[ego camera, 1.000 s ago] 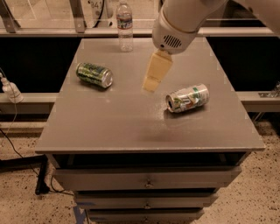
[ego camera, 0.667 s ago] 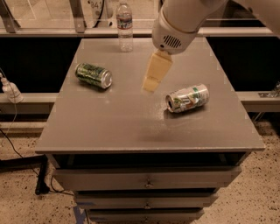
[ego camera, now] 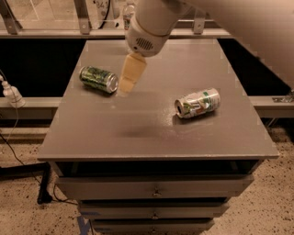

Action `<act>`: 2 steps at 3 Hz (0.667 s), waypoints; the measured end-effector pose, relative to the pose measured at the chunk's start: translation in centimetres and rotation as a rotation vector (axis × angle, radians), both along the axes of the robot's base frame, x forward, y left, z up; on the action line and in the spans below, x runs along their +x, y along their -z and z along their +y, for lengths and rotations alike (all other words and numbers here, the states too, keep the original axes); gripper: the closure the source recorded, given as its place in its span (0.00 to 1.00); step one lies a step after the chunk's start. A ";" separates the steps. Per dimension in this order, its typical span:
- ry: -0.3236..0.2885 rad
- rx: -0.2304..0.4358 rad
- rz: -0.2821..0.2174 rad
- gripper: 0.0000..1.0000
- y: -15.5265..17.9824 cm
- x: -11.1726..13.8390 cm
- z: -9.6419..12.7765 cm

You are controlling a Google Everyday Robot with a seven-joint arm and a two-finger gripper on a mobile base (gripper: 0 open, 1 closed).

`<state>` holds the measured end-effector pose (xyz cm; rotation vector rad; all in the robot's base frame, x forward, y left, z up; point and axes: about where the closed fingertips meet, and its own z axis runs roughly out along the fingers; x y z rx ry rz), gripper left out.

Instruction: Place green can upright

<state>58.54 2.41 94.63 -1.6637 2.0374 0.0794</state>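
Your gripper (ego camera: 126, 85) hangs well above the table (ego camera: 151, 133), its tip just right of the green can (ego camera: 98, 79), with nothing in its hold (how far open, can't tell). The green can lies on its side at left rear. The dented silver-white can (ego camera: 197, 103) lies at right, well apart.

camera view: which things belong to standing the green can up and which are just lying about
For the job:
green can, on its side at the left of the table
gripper, hanging just right of that can

Lying about:
silver-white can, on its side at the right
water bottle, far edge, partly behind the arm
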 end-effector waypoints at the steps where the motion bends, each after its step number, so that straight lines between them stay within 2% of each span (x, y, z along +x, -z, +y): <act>1: 0.001 0.029 0.023 0.00 1.2 1.9 4.3; 2: 0.022 0.052 0.040 0.00 2.6 3.7 7.9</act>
